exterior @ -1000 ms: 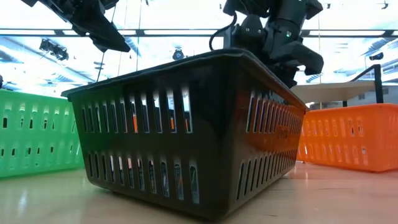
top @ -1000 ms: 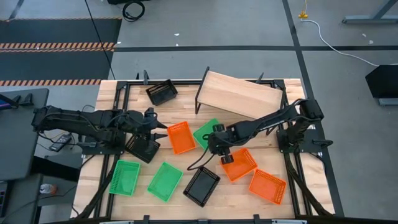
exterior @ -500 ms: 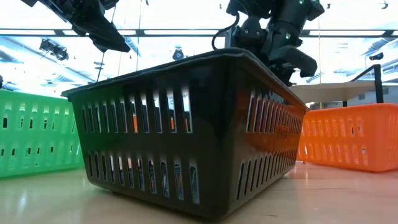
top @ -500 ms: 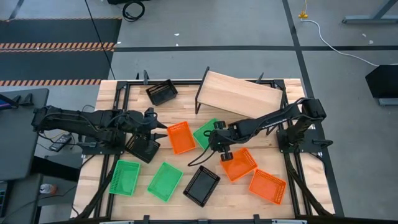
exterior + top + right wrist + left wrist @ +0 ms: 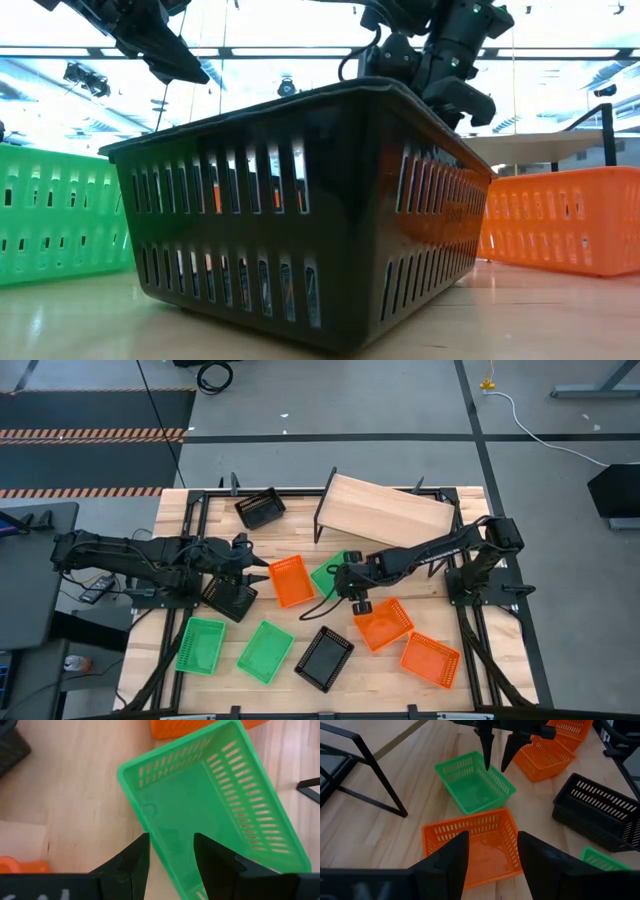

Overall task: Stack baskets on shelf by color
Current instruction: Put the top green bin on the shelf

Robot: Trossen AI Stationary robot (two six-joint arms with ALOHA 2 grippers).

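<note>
Above the slatted wooden surface (image 5: 170,510), the right gripper (image 5: 347,582) hangs with its fingers spread, straddling one long rim of a green basket (image 5: 215,800) that lies just in front of the shelf (image 5: 385,512), beside an orange basket (image 5: 292,580). The left gripper (image 5: 262,572), fingers likewise parted and holding nothing, hovers at that orange basket's other side, over a black basket (image 5: 228,598). Two more green baskets (image 5: 233,648), another black basket (image 5: 324,658) and two orange baskets (image 5: 405,640) sit scattered along the near half; a third black basket (image 5: 261,508) rests by the shelf's left end.
</note>
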